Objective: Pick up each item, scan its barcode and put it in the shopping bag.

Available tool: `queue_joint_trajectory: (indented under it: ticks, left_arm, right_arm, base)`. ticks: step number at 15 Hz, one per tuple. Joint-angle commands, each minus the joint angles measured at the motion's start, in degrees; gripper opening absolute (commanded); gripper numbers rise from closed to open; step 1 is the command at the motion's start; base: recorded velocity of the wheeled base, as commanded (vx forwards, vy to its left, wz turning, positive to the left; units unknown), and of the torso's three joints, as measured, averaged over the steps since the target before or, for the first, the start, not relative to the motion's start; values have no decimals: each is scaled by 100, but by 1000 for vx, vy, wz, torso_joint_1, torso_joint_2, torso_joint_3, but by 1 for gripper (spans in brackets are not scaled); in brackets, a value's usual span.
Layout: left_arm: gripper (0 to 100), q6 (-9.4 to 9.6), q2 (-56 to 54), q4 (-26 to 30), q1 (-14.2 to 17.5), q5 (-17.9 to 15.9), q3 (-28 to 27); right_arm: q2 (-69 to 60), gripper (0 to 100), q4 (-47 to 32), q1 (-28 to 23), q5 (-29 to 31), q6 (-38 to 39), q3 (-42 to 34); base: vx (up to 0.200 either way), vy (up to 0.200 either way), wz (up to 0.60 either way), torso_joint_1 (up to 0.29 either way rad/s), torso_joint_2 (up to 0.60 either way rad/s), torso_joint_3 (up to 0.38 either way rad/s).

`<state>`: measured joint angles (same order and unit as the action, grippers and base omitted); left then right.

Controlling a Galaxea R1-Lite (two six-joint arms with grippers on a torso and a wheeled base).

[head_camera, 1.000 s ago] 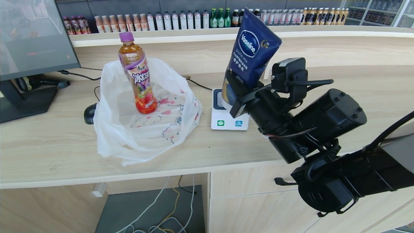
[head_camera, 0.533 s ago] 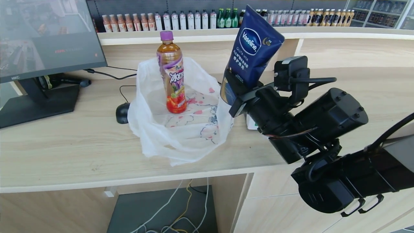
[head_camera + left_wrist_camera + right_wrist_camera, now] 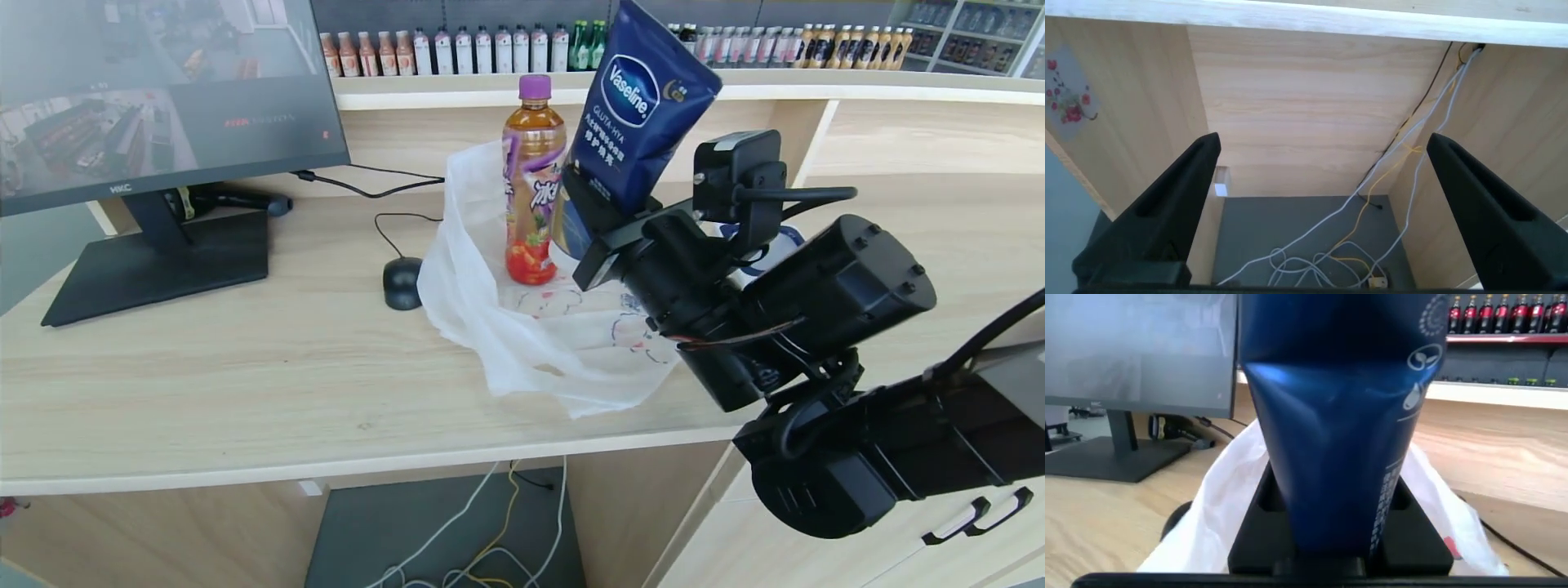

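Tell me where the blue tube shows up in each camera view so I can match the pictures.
Head view: blue tube right of centre near the top, held by the right gripper.
Left wrist view: not in it; this one faces cables under the counter.
Right wrist view: close up, filling the middle.
Shared landmark: the white shopping bag, beneath the tube in head and right wrist views.

A long, pale wood-grain tabletop (image 3: 245,367) is backed by a raised wooden ledge (image 3: 898,86) and, beyond it, dark store shelving (image 3: 384,12) lined with rows of drink bottles (image 3: 457,51). A black flat monitor (image 3: 163,98) on a square stand and a black computer mouse (image 3: 402,282) sit on the tabletop. Below, white and yellow cables (image 3: 490,539) trail over a grey floor panel (image 3: 392,523) beside a light wooden cabinet (image 3: 718,539) with black handles (image 3: 976,514).
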<state>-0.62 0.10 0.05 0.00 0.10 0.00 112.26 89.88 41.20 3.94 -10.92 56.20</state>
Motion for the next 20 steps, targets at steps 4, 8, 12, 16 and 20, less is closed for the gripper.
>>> queue_joint_trajectory:
  ticks: [4, 8, 12, 16, 20]
  left_arm:
    - [100, 1, -1, -5, 9, -1, 0]
    - [100, 1, -1, -5, 9, -1, 0]
    - [100, 1, -1, -5, 0, -1, 0]
    - [100, 1, -1, -5, 9, -1, 0]
    - [100, 1, -1, -5, 9, -1, 0]
  right_arm:
    - [50, 0, 12, 213, 2, 2, 84]
    - [138, 0, 12, 19, -16, 213, 40]
    - [279, 0, -94, -236, -16, 389, 84]
    - [279, 0, -726, -473, -7, 459, 436]
    - [243, 0, -1465, -807, -16, 495, 1095]
  base:
    - [0, 0, 0, 0, 0, 0]
    - [0, 0, 0, 0, 0, 0]
    - [0, 0, 0, 0, 0, 0]
    - [0, 0, 0, 0, 0, 0]
    - [0, 0, 0, 0, 0, 0]
